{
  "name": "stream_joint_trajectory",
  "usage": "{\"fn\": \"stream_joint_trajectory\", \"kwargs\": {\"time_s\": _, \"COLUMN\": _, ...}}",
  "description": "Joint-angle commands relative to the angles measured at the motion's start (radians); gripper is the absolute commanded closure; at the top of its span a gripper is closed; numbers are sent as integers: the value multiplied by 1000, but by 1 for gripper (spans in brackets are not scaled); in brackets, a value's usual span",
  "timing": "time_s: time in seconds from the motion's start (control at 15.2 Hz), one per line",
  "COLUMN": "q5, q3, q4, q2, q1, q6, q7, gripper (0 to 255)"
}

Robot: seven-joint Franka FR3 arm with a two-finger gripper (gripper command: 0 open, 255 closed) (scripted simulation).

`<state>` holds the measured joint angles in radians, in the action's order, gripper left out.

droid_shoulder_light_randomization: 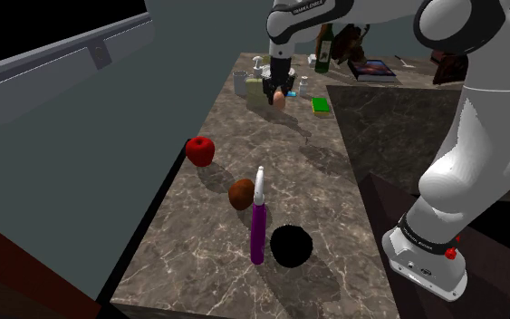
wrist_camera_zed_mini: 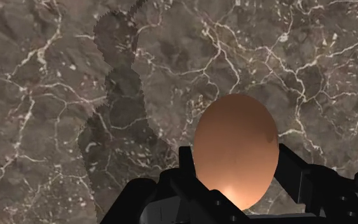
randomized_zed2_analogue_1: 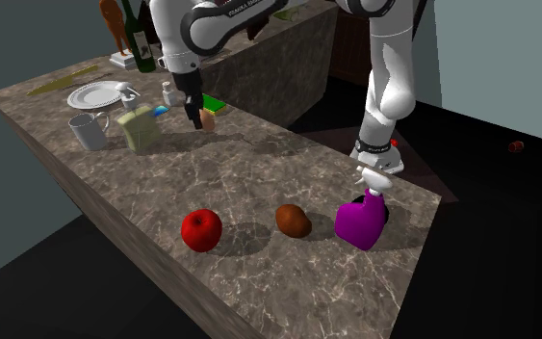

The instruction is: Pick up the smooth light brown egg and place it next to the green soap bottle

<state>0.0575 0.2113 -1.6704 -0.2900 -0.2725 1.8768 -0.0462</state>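
My gripper [droid_shoulder_light_randomization: 280, 89] is shut on the smooth light brown egg [droid_shoulder_light_randomization: 280, 100], low over the far end of the marble counter [droid_shoulder_light_randomization: 316, 181]. In the wrist view the egg [wrist_camera_zed_mini: 236, 149] sits clasped between the two black fingers [wrist_camera_zed_mini: 187, 167], with veined marble beneath it and the arm's shadow across the stone. The pale green soap bottle [droid_shoulder_light_randomization: 255, 89] with a white pump stands just to the shoulder view's left of the egg. In the second exterior view the egg [randomized_zed2_analogue_1: 207, 118] hangs in the gripper [randomized_zed2_analogue_1: 199, 114], a short way to the right of the soap bottle [randomized_zed2_analogue_1: 139, 127].
A mug [randomized_zed2_analogue_1: 88, 130], a plate [randomized_zed2_analogue_1: 93, 94] and dark bottles [randomized_zed2_analogue_1: 143, 43] crowd the far end, with a green sponge [droid_shoulder_light_randomization: 321, 105] beside the egg. Nearer the stand lie a red apple [droid_shoulder_light_randomization: 200, 149], a brown lump [droid_shoulder_light_randomization: 241, 193], a purple spray bottle [droid_shoulder_light_randomization: 258, 222] and a black round thing [droid_shoulder_light_randomization: 291, 246].
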Motion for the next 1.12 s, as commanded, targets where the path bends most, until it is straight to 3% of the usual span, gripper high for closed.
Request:
{"fn": "stream_joint_trajectory", "kwargs": {"time_s": 0.0, "q5": -1, "q3": 0, "q4": -18, "q2": -7, "q1": 1, "q6": 25, "q7": 1, "gripper": 255}}
{"fn": "stream_joint_trajectory", "kwargs": {"time_s": 1.06, "q5": -12, "q3": -6, "q4": -129, "q2": -85, "q1": 6, "q6": 213, "q7": 9, "gripper": 255}}
